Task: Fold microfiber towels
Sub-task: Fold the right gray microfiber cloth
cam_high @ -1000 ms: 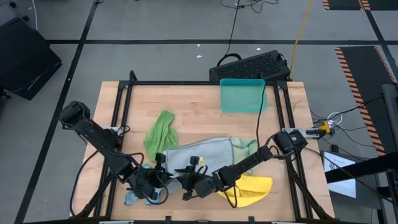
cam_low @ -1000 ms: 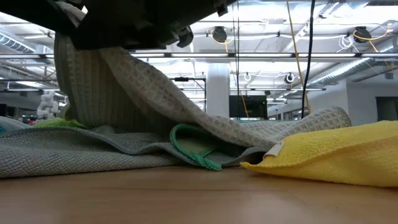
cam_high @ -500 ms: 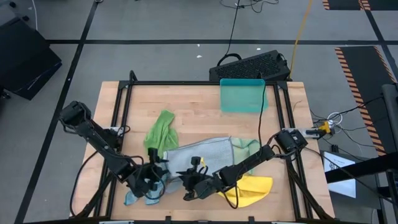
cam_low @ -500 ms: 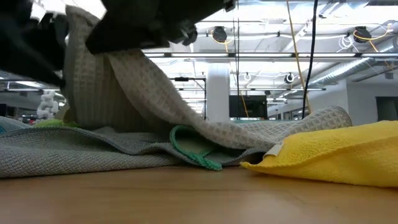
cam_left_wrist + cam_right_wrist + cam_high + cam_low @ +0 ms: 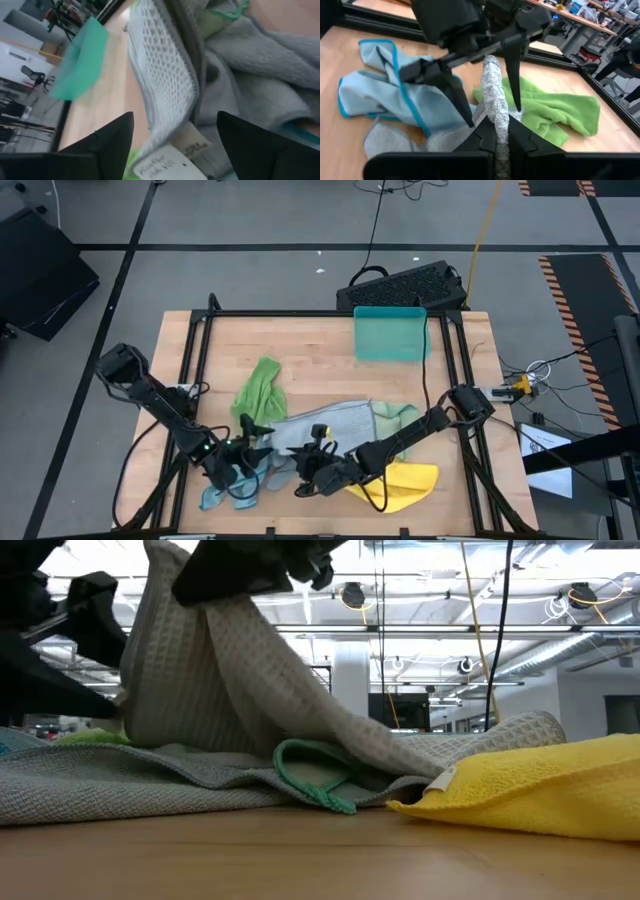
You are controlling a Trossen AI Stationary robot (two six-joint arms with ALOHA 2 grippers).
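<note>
Between the two pincers, near the table's point(image 5: 320, 345) front edge — grey towel point(image 5: 325, 425), one corner pinched and raised by the right pincer point(image 5: 305, 472), clenched on the fold. Just beside that lifted corner, left pincer point(image 5: 255, 448) released, fingers spread wide, gripping nothing. Under and behind the left pincer, light blue towel point(image 5: 215, 495), crumpled. Beyond it, bright green towel point(image 5: 258, 390), loosely bunched. Beside the right pincer's arm, yellow towel point(image 5: 405, 483), rumpled; pale green towel point(image 5: 398, 418) tucked partly beneath the grey. Well apart, at the far edge, teal tray point(image 5: 390, 333). Progress by appearance — early: no towel folded flat or stacked, all five left to fold.
</note>
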